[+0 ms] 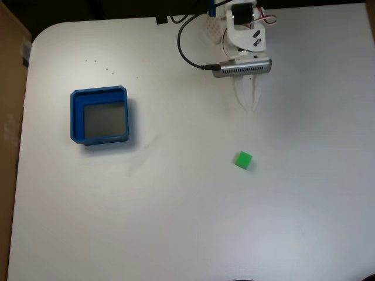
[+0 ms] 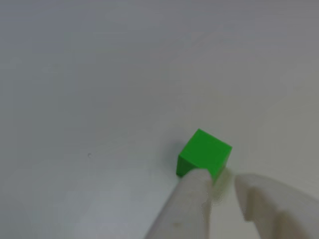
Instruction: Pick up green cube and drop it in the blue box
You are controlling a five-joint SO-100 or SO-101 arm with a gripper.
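Green cube (image 1: 244, 160), small, bright and plain-faced, is seen resting on the white table (image 1: 176, 222), in the fixed view below the gripper (image 1: 248, 105) and well apart from it. The square, shallow blue plastic box (image 1: 75, 117) with the grey floor is placed far to the left in that view, and nothing is seen inside it.

The white two-finger gripper is held with nothing between its fingers. In the other view its fingertips (image 2: 197, 181) are parted by a small gap only, and the cube (image 2: 205, 158) is seen just beyond them, set with a corner toward the camera.

The step in hand is judged to be the approach to the cube. To do it well, the jaws should be opened wider than the cube before the descent, because the present gap seems too narrow. The gripper should be centred over the cube and, if possible, turned so that the fingers meet two flat opposite faces and not the corners. The descent should be made slowly, so that the cube is not pushed away by a fingertip.
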